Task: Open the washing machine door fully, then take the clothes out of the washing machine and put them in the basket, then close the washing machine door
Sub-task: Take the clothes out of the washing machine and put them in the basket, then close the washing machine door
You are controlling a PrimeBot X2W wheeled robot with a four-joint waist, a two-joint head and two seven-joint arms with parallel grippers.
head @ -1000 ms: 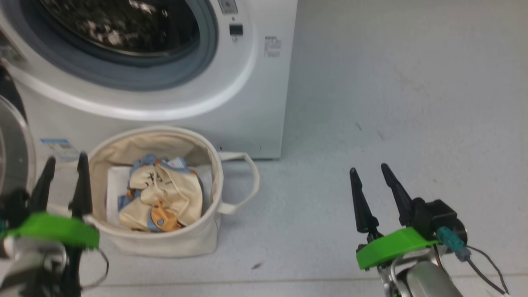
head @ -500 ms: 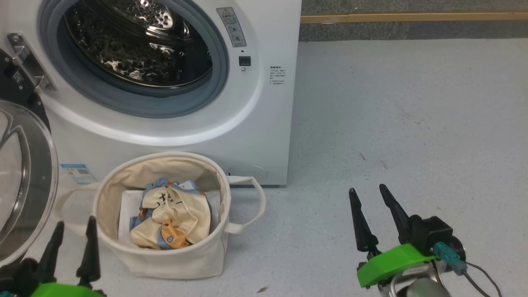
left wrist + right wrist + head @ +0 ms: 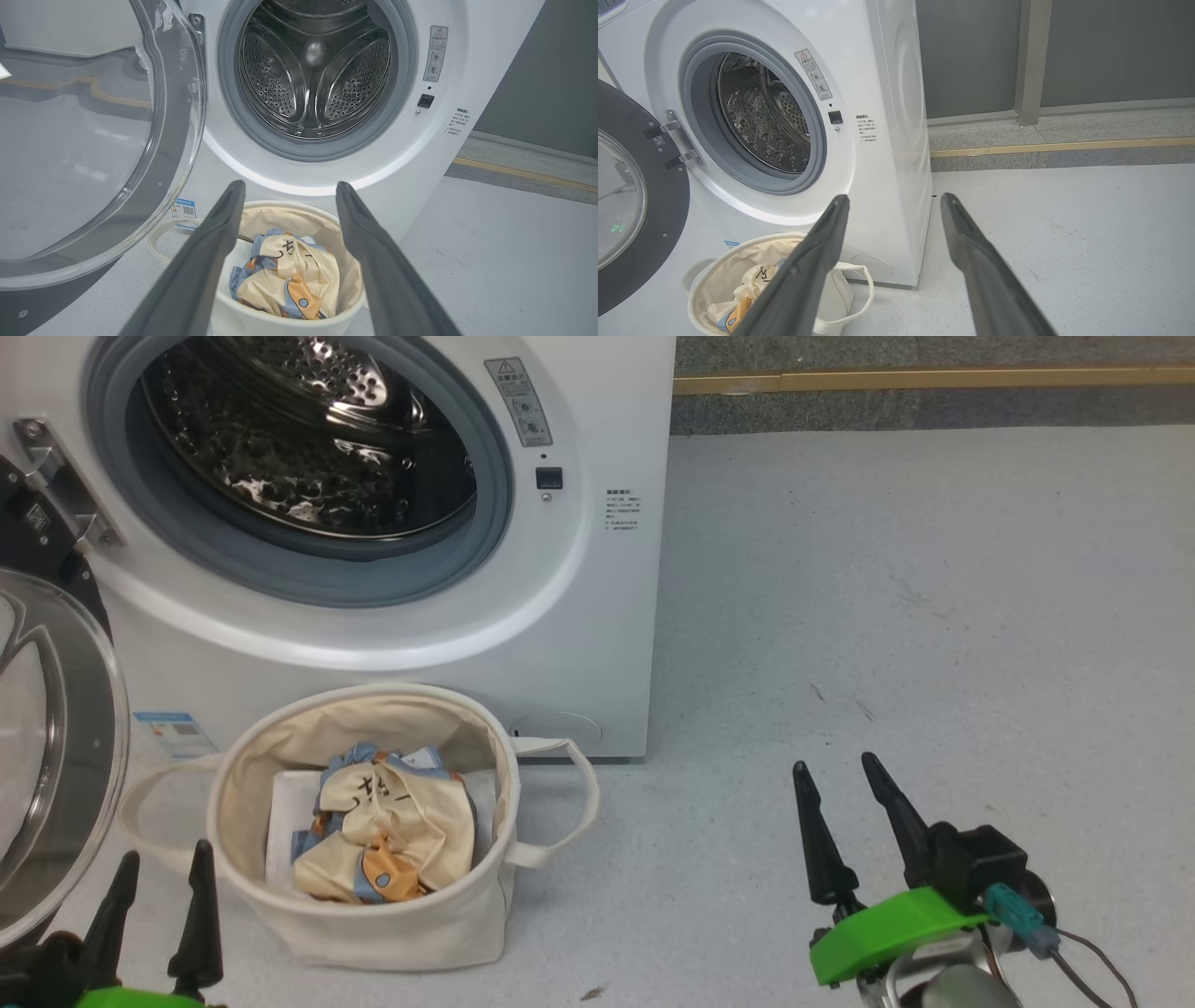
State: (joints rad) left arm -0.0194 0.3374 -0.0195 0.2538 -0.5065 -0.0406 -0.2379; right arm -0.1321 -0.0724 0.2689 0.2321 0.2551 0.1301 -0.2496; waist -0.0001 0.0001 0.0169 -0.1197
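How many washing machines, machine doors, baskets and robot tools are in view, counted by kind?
Washing machine: 1
Washing machine door: 1
Basket: 1
Tools: 2, the left tool and the right tool
Total: 5

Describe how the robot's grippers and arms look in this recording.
The left gripper and right gripper each have two long, black, cone-like fingers tapering to points, seated on a bright green bracket. Behind the right one sit a black housing, a teal connector with thin dark cables, and a silvery forearm.
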